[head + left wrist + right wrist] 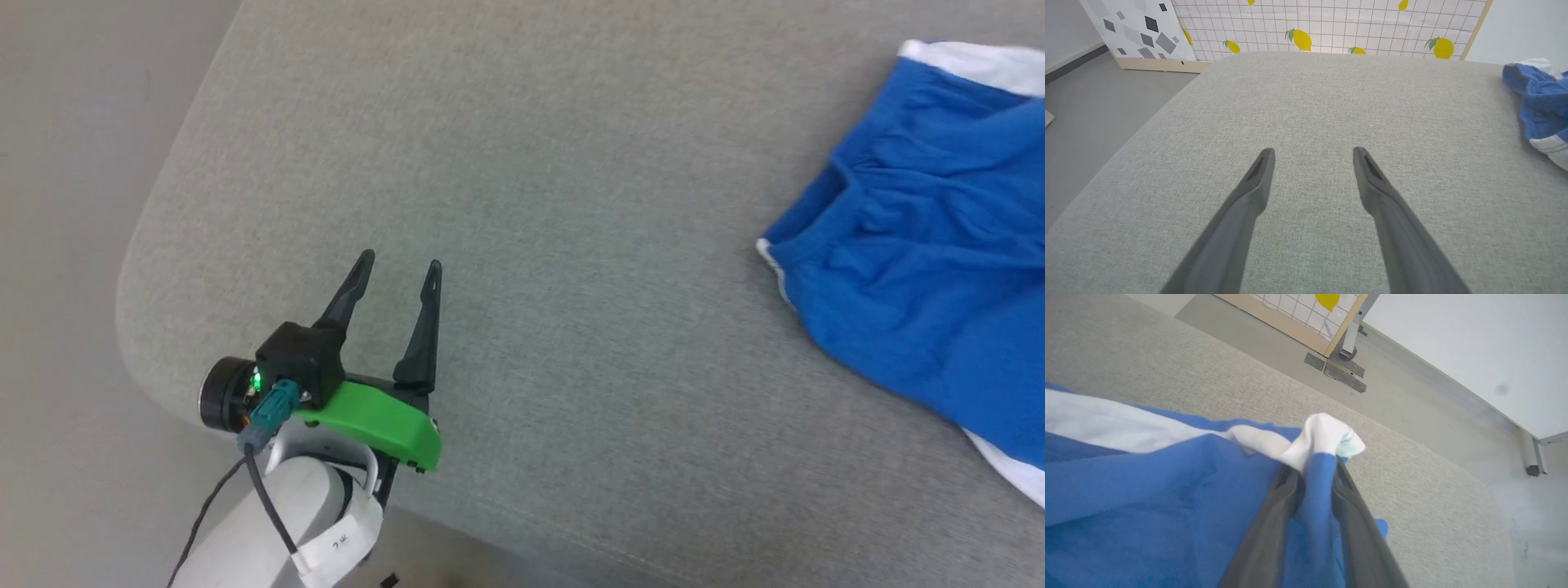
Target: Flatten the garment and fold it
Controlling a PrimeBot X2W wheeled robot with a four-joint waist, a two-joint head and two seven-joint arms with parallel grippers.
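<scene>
While R gripper (pixel 1314 467) pinches garment (pixel 1147 490), pale label (pixel 1349 447) illegible

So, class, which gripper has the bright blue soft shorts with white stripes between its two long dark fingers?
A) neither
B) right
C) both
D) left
B: in the right wrist view a fold of the bright blue shorts sits between the fingers of the right gripper; the left gripper stands open over the bare grey fabric surface.

Head looks steeply down; wrists low, close; shared: cushion (pixel 571 204), garment (pixel 922 245).
</scene>
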